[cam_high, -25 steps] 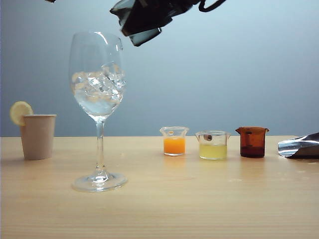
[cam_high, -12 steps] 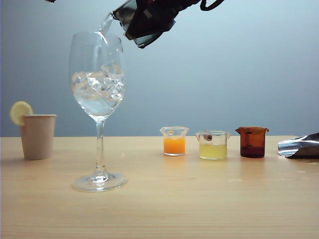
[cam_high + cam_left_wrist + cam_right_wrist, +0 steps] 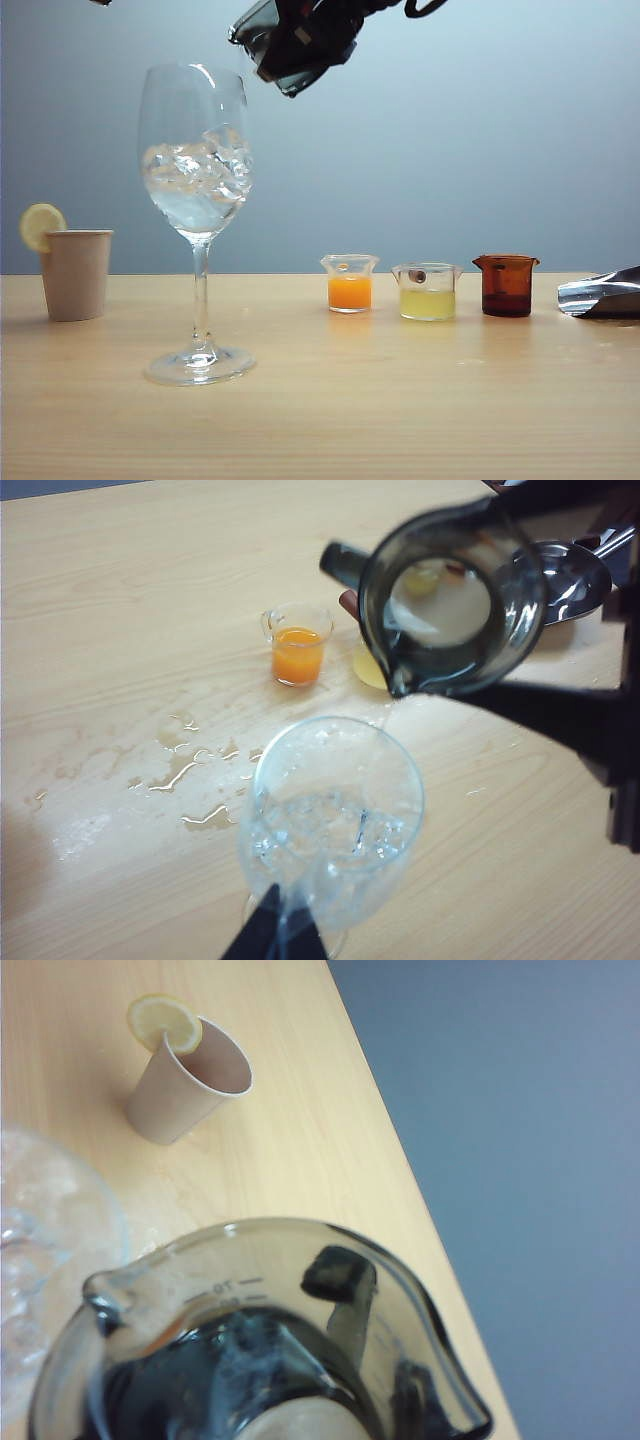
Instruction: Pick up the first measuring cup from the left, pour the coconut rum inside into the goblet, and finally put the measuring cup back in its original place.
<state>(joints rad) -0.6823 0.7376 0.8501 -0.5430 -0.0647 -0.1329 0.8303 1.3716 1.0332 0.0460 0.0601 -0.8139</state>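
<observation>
**Measuring cup tipped above the goblet**

A paper cup (image 3: 76, 274) with a lemon slice stands far left on the bench (image 3: 320, 420). Next, the goblet (image 3: 196, 190) holds ice and clear liquid. Above its rim, the right end effector (image 3: 300, 40) grips the tilted first measuring cup (image 3: 450, 600). Left end effector (image 3: 275, 935): closed.

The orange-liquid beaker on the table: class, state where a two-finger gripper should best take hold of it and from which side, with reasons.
Probably grip the orange beaker across its straight wall, just below the flared rim, coming level from its open side towards the goblet. It stands upright and a little over half full, and the yellow beaker crowds its other side.
</observation>
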